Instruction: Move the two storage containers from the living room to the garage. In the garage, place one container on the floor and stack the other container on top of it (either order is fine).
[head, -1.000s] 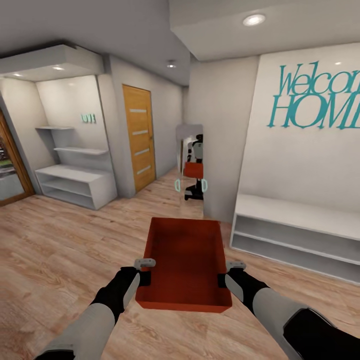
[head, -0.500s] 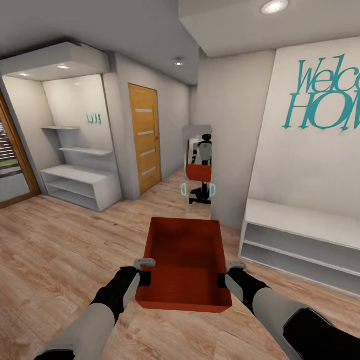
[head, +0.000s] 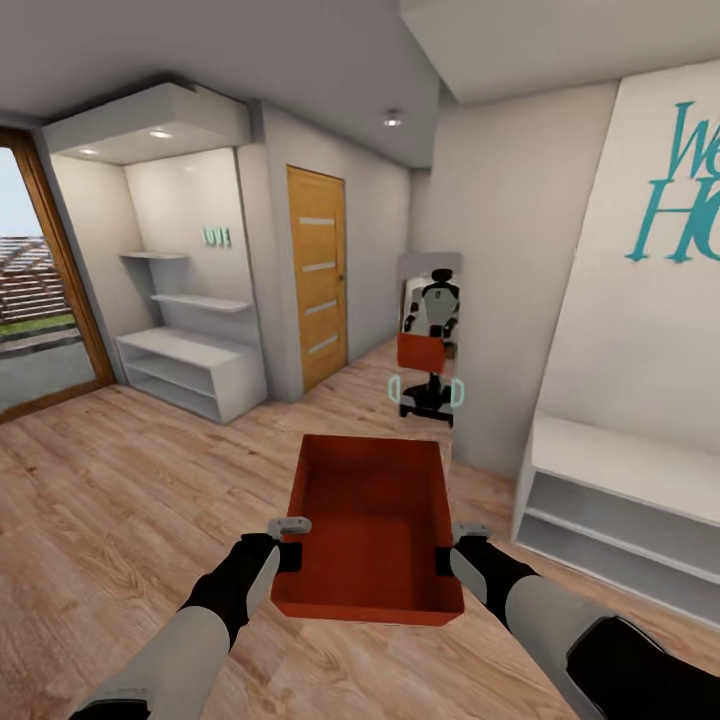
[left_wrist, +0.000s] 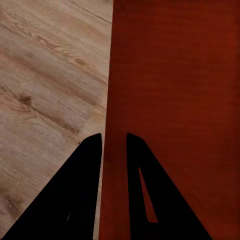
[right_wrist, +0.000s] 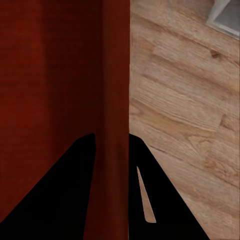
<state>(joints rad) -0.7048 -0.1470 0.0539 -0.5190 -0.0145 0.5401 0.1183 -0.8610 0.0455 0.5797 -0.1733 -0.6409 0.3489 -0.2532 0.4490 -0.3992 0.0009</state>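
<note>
I carry one orange-red storage container (head: 370, 530), an open-top bin, level above the light wood plank flooring. My left gripper (head: 291, 548) is shut on its left wall, and in the left wrist view the black fingers (left_wrist: 90, 170) straddle that wall (left_wrist: 165, 75). On the other side my right gripper (head: 449, 552) is shut on the right wall; the right wrist view has its fingers (right_wrist: 82, 170) clamped across the wall (right_wrist: 112, 75). The bin is empty inside.
A hallway lies ahead with a wooden door (head: 318, 275) and a standing mirror (head: 430, 340) reflecting the robot and bin. White shelving (head: 190, 370) stands at the left, a white bench shelf (head: 620, 500) at the right under teal wall lettering. A glazed door (head: 40, 300) opens at far left.
The whole view has swung left: the shelves, door, mirror and lettering slid rightward in the picture. The bin and both grippers hold the same pose.
</note>
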